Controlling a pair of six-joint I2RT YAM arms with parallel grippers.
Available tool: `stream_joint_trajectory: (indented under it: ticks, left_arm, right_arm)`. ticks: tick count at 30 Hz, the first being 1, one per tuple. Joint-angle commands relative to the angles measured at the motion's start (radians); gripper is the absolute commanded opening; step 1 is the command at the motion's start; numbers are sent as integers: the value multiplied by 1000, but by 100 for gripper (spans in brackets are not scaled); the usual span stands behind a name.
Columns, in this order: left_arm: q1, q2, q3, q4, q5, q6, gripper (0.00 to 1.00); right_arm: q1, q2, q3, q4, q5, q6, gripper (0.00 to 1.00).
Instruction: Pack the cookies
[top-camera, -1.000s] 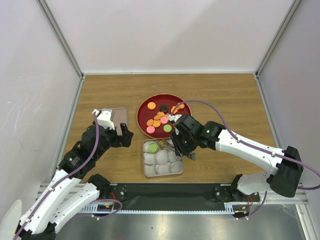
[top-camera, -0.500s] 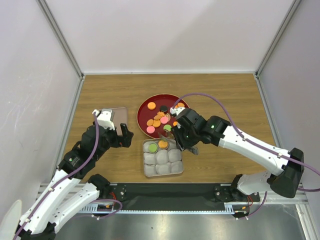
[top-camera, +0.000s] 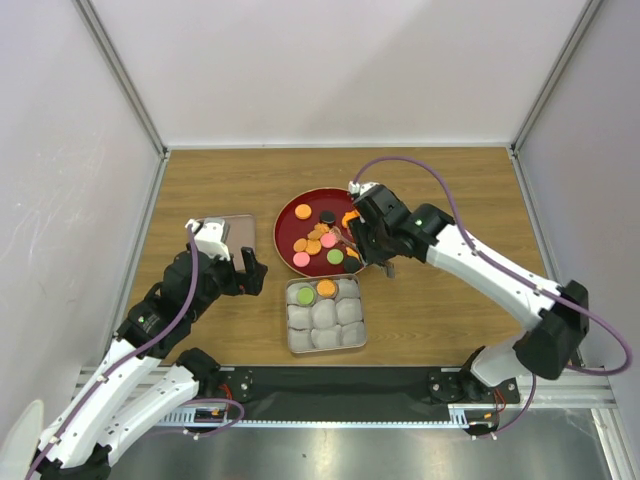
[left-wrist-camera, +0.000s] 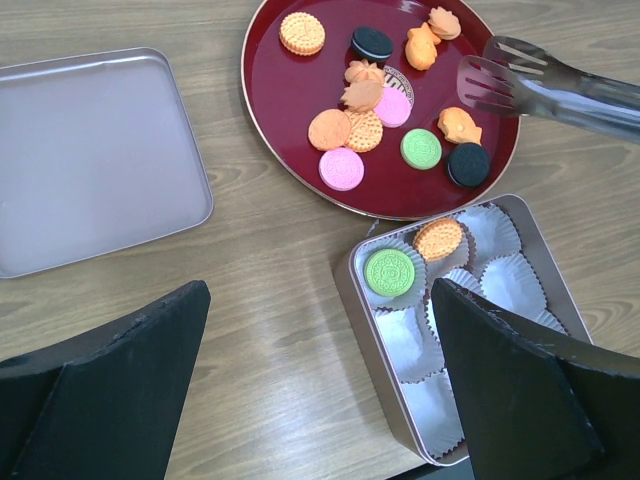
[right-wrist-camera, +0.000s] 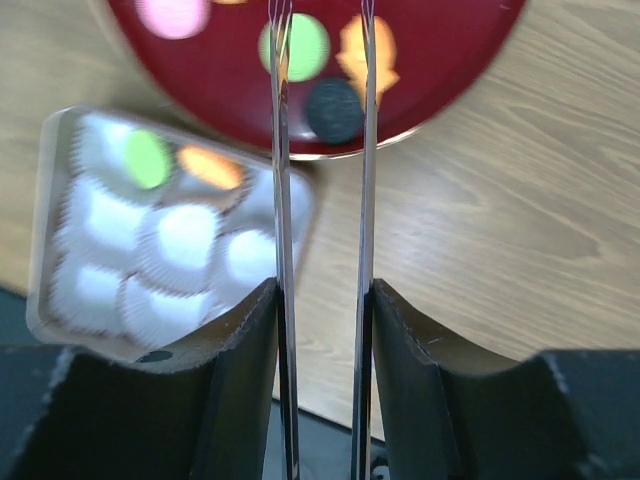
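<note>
Steel tongs (right-wrist-camera: 283, 200) sit pinched in my right gripper (right-wrist-camera: 322, 300), jaws part closed on them, blades apart above the cookies (right-wrist-camera: 312, 45) on the red plate (right-wrist-camera: 440, 60) ahead; two more lie in the tin (left-wrist-camera: 350, 290) to their left. My left gripper (left-wrist-camera: 320, 300) gapes wide, empty

Lab test cell; white panels (top-camera: 330, 70), aluminium frame (top-camera: 120, 75)

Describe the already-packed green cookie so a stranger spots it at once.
Near the red plate stands a square tin of paper cups. Only two cups are filled; the green cookie sits in the corner one, beside an orange cookie.
</note>
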Motion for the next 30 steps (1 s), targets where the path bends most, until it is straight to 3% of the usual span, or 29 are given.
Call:
stream_joint_trajectory:
  ticks: [1, 30]
  left_arm:
    - [-9, -7, 8, 21, -20, 14, 100]
    - [-17, -12, 10, 24, -20, 14, 100]
  right_arm:
    - [-20, 44, 54, 18, 70, -20, 45]
    - [-53, 101, -55, 40, 24, -56, 49]
